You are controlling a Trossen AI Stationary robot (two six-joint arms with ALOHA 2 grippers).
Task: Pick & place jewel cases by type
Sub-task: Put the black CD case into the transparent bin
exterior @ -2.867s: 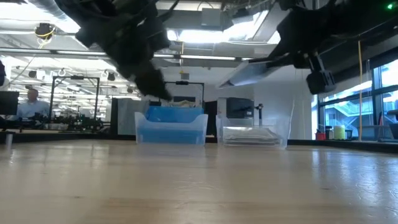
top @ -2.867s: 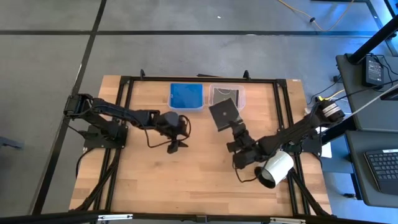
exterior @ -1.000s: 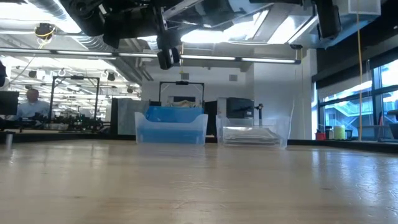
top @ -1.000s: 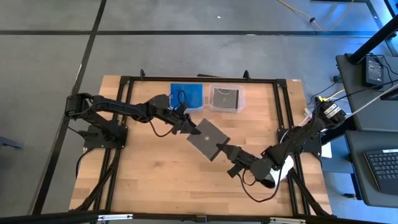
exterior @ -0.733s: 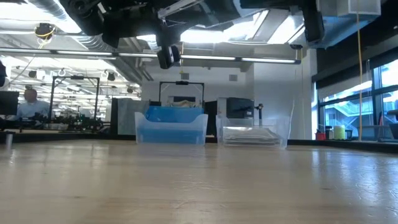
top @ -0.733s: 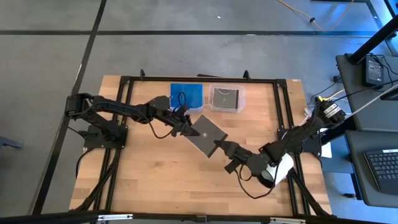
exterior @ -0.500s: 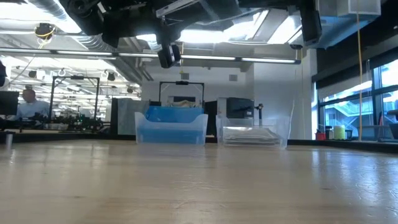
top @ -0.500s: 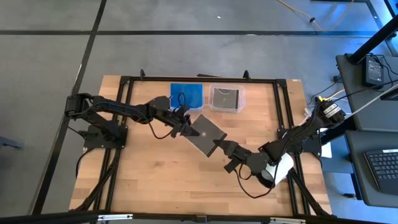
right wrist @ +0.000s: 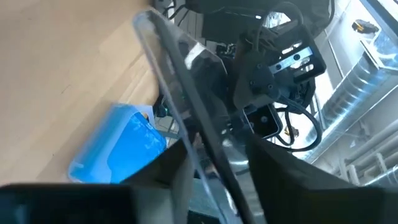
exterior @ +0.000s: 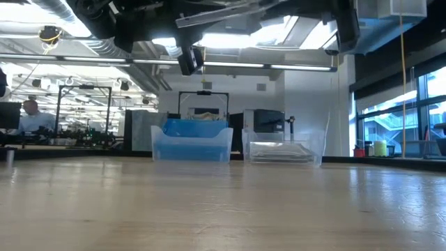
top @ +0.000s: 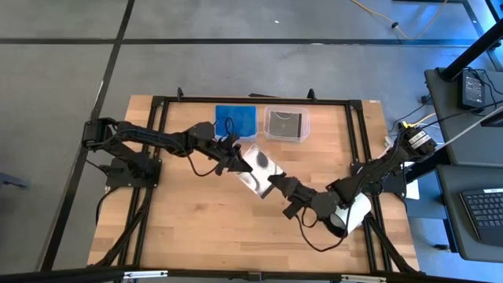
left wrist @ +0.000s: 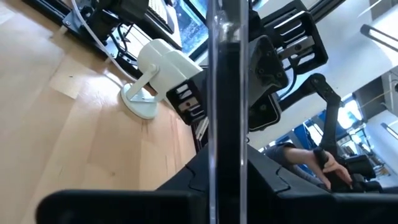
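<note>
The left gripper reaches from the left toward mid-table, fingers closed on one edge of a dark grey flat plastic jewel case (held well above the wood). The right gripper is opening around its opposite edge.

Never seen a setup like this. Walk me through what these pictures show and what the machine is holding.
Two dark robot arms work at a wooden table. One camera looks straight down, one sits at table-top height, and one rides on each wrist. Both arms meet over the middle of the table: the left gripper grips one edge of one dark jewel case, held in the air, and the right gripper is opening around the opposite edge. At the table's far edge stand two tubs: one with blue cases, one clear tub with a dark case inside. A white cylinder stands by the right arm.
</note>
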